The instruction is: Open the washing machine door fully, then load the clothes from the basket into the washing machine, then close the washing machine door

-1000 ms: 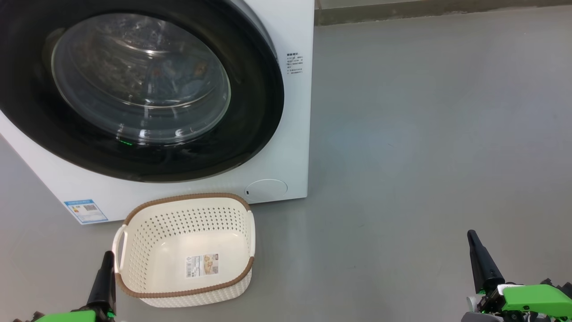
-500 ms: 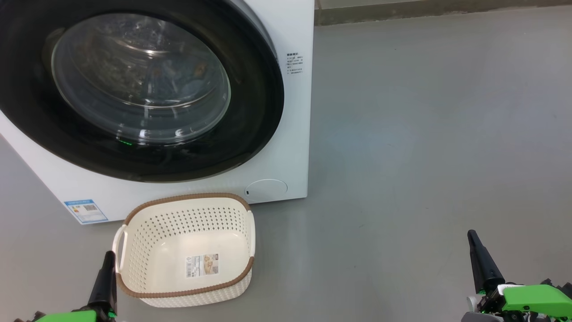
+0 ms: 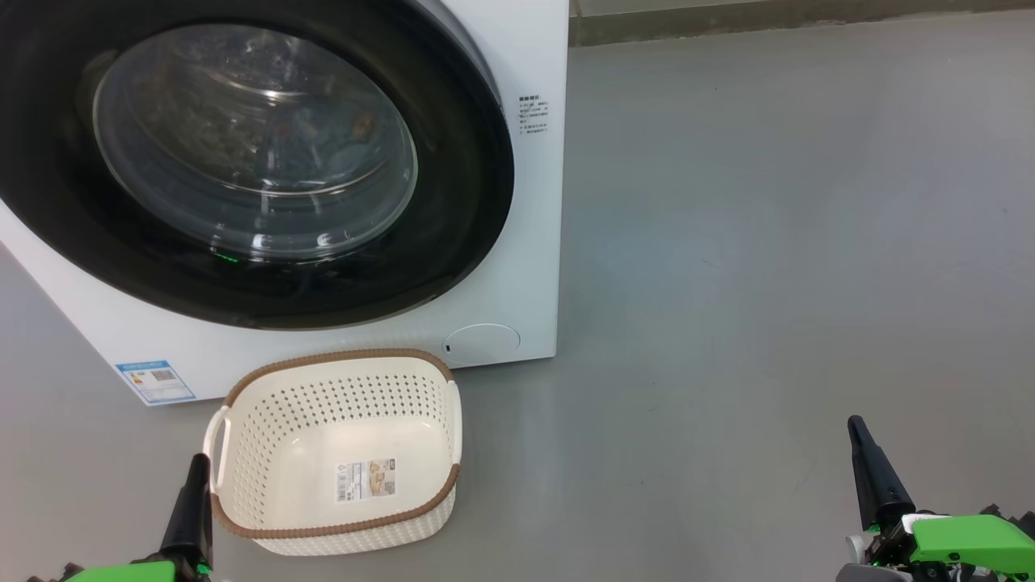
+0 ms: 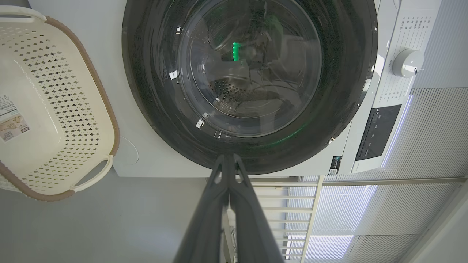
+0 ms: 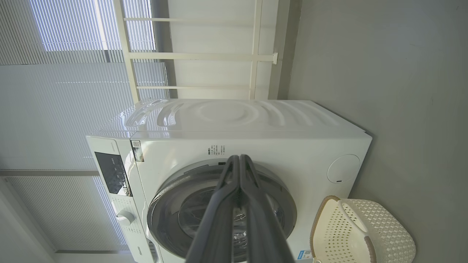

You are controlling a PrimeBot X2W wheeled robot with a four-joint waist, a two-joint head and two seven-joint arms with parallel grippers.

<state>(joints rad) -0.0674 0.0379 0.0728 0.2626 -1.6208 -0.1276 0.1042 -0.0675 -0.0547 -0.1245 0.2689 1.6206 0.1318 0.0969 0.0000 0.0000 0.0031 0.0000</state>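
The washing machine door [image 3: 242,162] sits flush against the front of the washing machine [image 3: 517,267], its black rim closed all the way round. Through the glass, in the head view, some pale blue fabric with an orange-brown spot lies inside the drum. I take this for the clothes [image 3: 344,133], though reflections blur them. The basket [image 3: 323,420] stands on the floor [image 3: 768,242] just in front of the machine's lower edge, toward the left. It is empty, and only a paper label shows on its bottom.

Judging from this, all three steps look done: the load is in, the basket is cleared and the door is shut. Whether the latch has truly caught cannot be told from these views, so at most a check of the door may be left.

The left gripper [image 3: 196,465] is low at the near left, just beside the basket's left handle. Its two dark fingers are pressed together and nothing is between them. The right gripper [image 3: 857,428] is at the near right, well apart from the basket and the machine. Its fingers are likewise together and hold nothing.
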